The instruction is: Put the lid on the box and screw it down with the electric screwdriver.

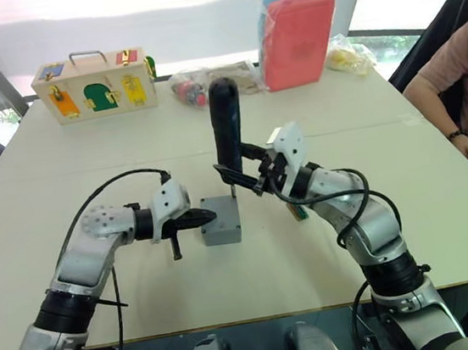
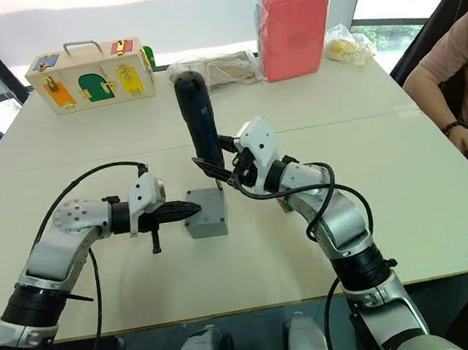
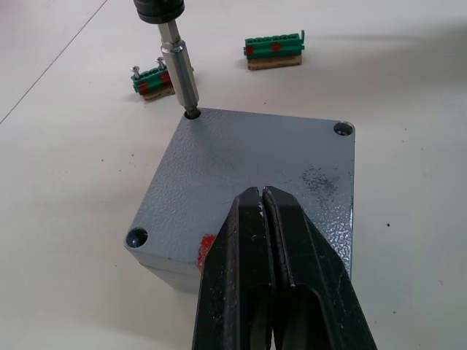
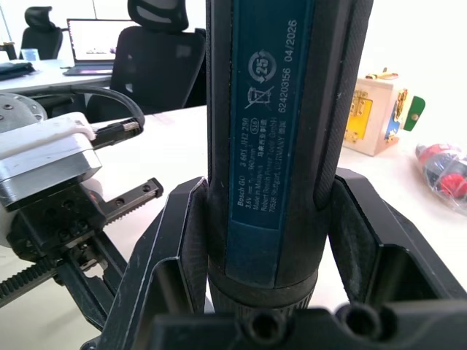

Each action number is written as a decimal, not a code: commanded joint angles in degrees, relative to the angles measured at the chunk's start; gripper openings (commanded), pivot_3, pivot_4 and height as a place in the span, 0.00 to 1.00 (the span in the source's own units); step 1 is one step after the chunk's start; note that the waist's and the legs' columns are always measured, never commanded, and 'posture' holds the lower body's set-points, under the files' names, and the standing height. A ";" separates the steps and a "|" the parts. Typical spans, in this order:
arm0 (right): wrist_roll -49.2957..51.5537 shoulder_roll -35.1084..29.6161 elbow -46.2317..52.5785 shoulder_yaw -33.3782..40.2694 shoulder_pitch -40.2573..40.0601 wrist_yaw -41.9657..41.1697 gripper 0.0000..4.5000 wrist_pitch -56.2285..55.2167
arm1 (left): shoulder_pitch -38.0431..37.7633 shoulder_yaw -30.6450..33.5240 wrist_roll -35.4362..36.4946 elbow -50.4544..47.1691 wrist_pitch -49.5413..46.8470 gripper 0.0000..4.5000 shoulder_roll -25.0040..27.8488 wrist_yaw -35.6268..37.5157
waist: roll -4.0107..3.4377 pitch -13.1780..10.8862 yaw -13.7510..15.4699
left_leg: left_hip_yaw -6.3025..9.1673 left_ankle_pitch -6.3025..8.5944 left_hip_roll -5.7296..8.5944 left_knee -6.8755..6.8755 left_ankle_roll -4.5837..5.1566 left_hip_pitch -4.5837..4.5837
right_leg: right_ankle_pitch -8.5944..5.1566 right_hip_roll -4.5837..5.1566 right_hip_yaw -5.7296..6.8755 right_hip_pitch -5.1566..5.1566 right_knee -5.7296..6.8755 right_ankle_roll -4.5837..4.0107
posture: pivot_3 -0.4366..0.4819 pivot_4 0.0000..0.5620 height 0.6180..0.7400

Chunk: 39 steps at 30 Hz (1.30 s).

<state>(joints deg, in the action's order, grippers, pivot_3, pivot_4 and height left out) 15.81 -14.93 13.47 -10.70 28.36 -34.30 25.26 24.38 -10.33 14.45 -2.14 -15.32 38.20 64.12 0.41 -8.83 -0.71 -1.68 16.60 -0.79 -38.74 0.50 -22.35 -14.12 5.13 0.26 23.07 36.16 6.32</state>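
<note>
Upper left of the head view: a wooden box (image 1: 95, 84) with coloured doors is set on the worktop (image 1: 66, 196). Lower left of centre: the left gripper (image 1: 195, 220), fingers pressed together and empty, is laid against the lid (image 3: 248, 175). Centre: the lid is seated on the box (image 1: 221, 221). The electric screwdriver (image 1: 226, 129) is held upright, clamped in the right gripper (image 1: 242, 174), its bit entered in a corner screw hole. Right edge: a person's arm (image 1: 452, 71) is seen.
</note>
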 commanded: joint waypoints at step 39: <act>-2.19 -1.64 -3.85 -4.71 -3.22 2.61 0.41 13.17 | -2.03 -2.56 -4.02 3.25 3.54 0.00 -0.58 0.83 | 0.15 1.86 -0.02 | 0.07 0.05 -0.20 0.88 0.05 1.04 | -0.60 0.16 0.06 -0.65 -0.14 -0.81 | 0.48 0.27 0.92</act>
<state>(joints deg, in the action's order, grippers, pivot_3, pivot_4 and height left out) 15.36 -14.82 14.58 -11.63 28.33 -31.23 31.95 23.25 -11.62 11.89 -0.02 -11.60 37.54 64.61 0.57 -6.96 -0.73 -1.61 16.65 -0.98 -37.85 0.55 -21.30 -14.74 5.32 0.33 22.42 36.01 5.48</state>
